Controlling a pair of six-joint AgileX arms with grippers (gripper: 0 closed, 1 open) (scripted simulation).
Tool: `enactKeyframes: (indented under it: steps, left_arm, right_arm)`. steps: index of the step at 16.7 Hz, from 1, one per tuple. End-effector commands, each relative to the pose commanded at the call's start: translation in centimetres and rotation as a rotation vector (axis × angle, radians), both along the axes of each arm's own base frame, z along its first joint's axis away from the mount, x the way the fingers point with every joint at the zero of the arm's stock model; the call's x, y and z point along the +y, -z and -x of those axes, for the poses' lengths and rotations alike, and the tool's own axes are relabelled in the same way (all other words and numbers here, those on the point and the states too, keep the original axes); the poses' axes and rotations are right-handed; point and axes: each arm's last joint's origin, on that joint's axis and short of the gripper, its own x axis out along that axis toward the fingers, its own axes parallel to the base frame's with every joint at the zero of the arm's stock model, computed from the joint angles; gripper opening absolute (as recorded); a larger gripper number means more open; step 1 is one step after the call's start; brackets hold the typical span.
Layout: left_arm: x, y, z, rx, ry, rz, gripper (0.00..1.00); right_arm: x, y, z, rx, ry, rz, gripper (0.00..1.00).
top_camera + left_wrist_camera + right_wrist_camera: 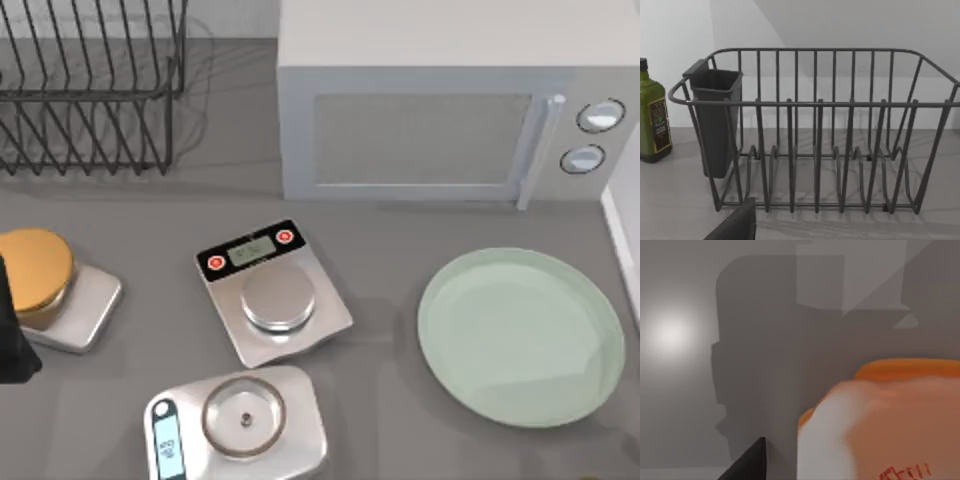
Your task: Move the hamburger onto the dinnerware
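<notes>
Your right gripper [805, 465] sat tight against the hamburger [880, 420]; I couldn't tell its finger state, perhaps gripping. You needed a centred hold before carrying to the plate [520, 335].

Grey table [400, 240]; plain white wall [850, 25] behind.

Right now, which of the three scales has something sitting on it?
The scale at the table's left edge: a golden-brown disc sits on it. The other two are bare.

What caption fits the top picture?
Mint-green plate beside three kitchen scales, a microwave and dish rack behind.
</notes>
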Motion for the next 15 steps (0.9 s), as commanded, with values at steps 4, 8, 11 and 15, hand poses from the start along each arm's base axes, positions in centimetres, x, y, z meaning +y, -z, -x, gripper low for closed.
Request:
enactKeyframes:
  steps: [4, 8, 11, 15]
  left_arm:
    - [0.0, 0.0, 0.0, 0.0, 0.0, 0.0, 1.0]
    - [0.0, 0.0, 0.0, 0.0, 0.0, 0.0, 1.0]
    - [0.0, 0.0, 0.0, 0.0, 0.0, 0.0, 1.0]
    - [0.0, 0.0, 0.0, 0.0, 0.0, 0.0, 1.0]
  right_arm:
    - [0.0, 0.0, 0.0, 0.0, 0.0, 0.0, 0.1]
    - [0.0, 0.0, 0.0, 0.0, 0.0, 0.0, 0.0]
    - [0.0, 0.0, 0.0, 0.0, 0.0, 0.0, 0.0]
    - [0.0, -2.3, -0.2, -0.012, 0.014, -0.012, 0.0]
